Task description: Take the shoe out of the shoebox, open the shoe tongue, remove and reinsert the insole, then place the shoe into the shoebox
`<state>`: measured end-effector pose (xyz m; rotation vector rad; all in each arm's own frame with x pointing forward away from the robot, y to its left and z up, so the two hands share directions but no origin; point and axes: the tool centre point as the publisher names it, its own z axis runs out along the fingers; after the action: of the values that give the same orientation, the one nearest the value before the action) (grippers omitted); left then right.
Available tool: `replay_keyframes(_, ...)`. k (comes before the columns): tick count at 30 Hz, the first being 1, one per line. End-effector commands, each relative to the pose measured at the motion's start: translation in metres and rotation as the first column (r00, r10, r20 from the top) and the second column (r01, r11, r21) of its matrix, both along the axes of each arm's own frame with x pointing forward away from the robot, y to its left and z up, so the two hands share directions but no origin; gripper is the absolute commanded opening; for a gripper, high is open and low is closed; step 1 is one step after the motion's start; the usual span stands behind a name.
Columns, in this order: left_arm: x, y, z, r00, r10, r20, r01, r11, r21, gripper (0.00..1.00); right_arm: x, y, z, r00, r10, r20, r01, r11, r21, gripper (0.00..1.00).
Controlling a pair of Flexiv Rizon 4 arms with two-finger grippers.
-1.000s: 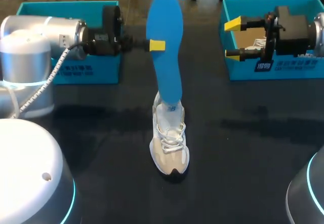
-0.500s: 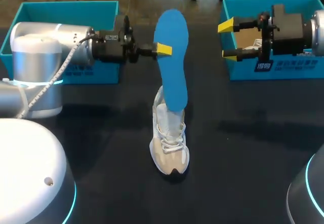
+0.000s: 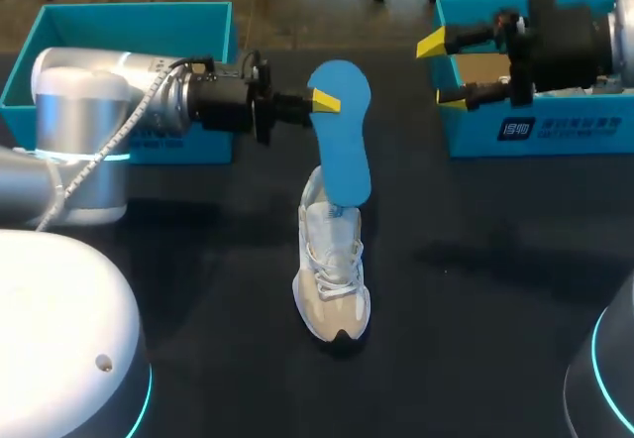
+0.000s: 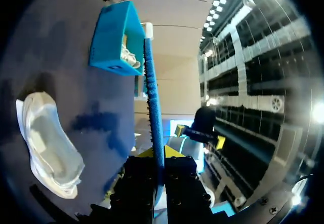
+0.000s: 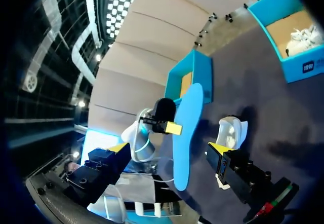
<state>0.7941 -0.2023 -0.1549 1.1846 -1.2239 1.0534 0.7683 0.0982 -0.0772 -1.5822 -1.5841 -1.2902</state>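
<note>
1 white sneaker [image 3: 332,279] sits mid-bench [image 3: 495,289], toe toward the robot. 1 blue insole [image 3: 344,151] is held tilted, lower end in the air above the sneaker, upper end pinched in the left hand [image 3: 322,99]. 2 boxes at the far edge: left shoebox [image 3: 129,22], right shoebox [image 3: 555,131]. Right hand [image 3: 441,71] is spread, empty, at the right shoebox's near-left corner.

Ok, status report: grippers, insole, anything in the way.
Left gripper shut on blue insole, its lower end in the air above the shoe. Right gripper open, empty, near right shoebox. Nothing in the way.
</note>
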Motion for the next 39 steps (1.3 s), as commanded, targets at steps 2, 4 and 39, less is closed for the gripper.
replay_keyframes(2,0.011,-0.003,-0.002,0.955,-0.01,-0.297,-0.009,0.998,-0.061,0.0,-0.008,0.015,0.013,0.999,-0.044,-0.007,0.043,0.988,-0.149,1.0)
replay_keyframes(4,0.014,-0.004,0.0,0.957,-0.014,-0.29,-0.012,0.996,-0.086,0.0,-0.008,0.017,0.017,0.999,-0.045,-0.012,0.043,0.983,-0.178,1.0)
replay_keyframes(39,0.027,-0.016,0.004,0.999,-0.046,0.022,0.047,0.996,-0.079,0.0,0.01,0.057,0.057,0.972,-0.215,-0.096,0.102,0.753,-0.65,1.0)
